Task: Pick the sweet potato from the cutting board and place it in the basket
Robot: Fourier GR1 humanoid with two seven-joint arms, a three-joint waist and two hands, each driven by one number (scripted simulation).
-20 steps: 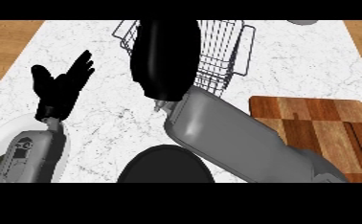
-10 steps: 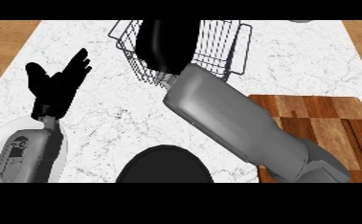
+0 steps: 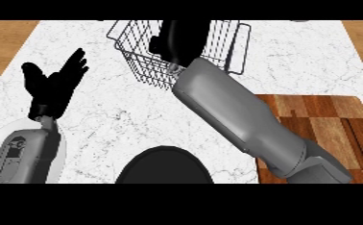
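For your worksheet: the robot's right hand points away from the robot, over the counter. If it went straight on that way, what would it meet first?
Probably the wire basket: the right hand already shows over its opening, so the basket's far wall or floor likely comes first. Depth is unclear from this one view.

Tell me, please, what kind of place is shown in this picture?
Most likely a kitchen counter. The top is white marble, a wooden cutting board lies at the right, and a wire basket stands at the back, with the right hand over it.

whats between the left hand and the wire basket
In the head view, only bare marble counter lies between the open left hand and the wire basket; nothing sits on that stretch.
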